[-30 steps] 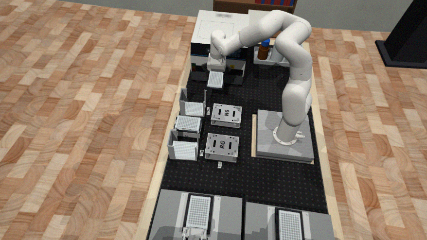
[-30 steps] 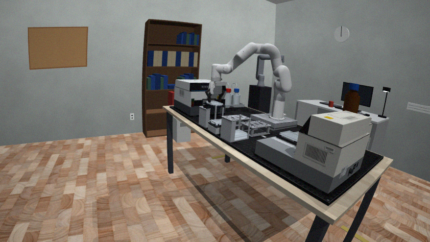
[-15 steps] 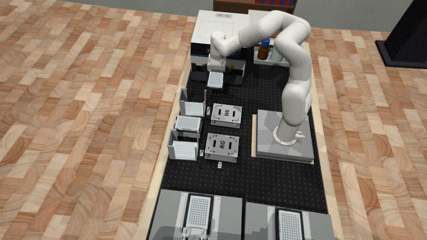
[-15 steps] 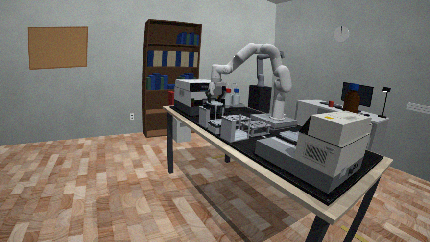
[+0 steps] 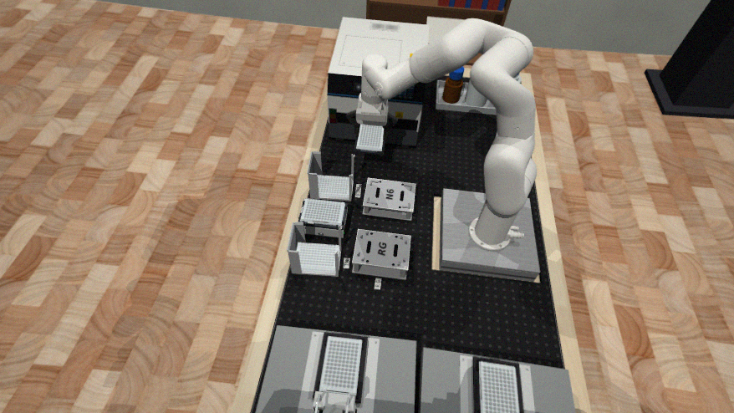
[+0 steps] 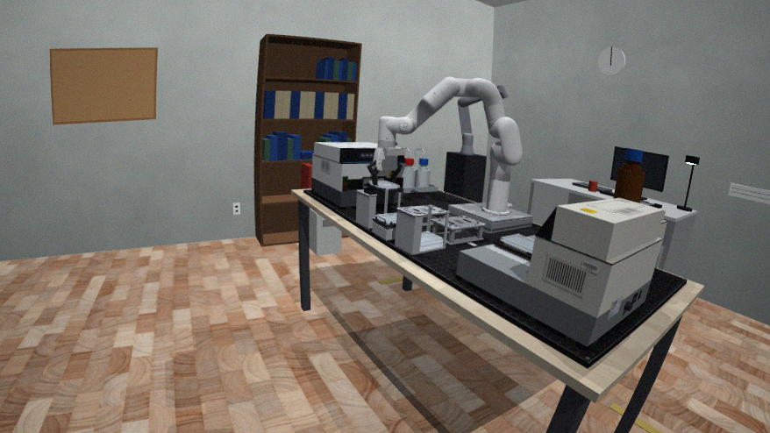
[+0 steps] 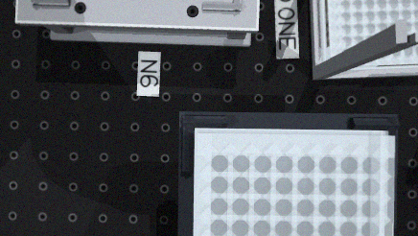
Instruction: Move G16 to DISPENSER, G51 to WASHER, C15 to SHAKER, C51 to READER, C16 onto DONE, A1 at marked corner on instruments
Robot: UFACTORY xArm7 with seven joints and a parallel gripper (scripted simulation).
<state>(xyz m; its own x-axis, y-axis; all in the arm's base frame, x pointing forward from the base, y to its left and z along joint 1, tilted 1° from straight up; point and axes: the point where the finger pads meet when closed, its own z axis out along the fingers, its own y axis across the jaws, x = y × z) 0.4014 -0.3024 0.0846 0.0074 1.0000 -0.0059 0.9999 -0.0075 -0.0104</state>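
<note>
My gripper (image 5: pixel 370 124) (image 6: pixel 383 174) is open and empty. It hangs over a white well plate (image 5: pixel 369 137) (image 7: pixel 295 182) that lies in the dark pulled-out tray (image 7: pixel 186 144) of the back instrument (image 5: pixel 377 46). My fingers do not show in the wrist view. Along the left edge stand a rack (image 5: pixel 313 169) (image 7: pixel 355 55) labelled DONE with a plate (image 5: pixel 333 187) (image 7: pixel 364 19) inside, a plate on a small station (image 5: pixel 322 211), and a second rack (image 5: pixel 296 246) holding a plate (image 5: pixel 318 258). Two front instruments each carry a plate (image 5: pixel 340 365) (image 5: pixel 497 387). Plate labels are not readable.
The nests N6 (image 5: pixel 388 195) (image 7: pixel 134 14) and RG (image 5: pixel 382 250) stand bare in the deck's middle. The arm's base plate (image 5: pixel 456 241) is on the right. A brown bottle (image 5: pixel 453 87) stands in a holder at the back, to the right of the back instrument.
</note>
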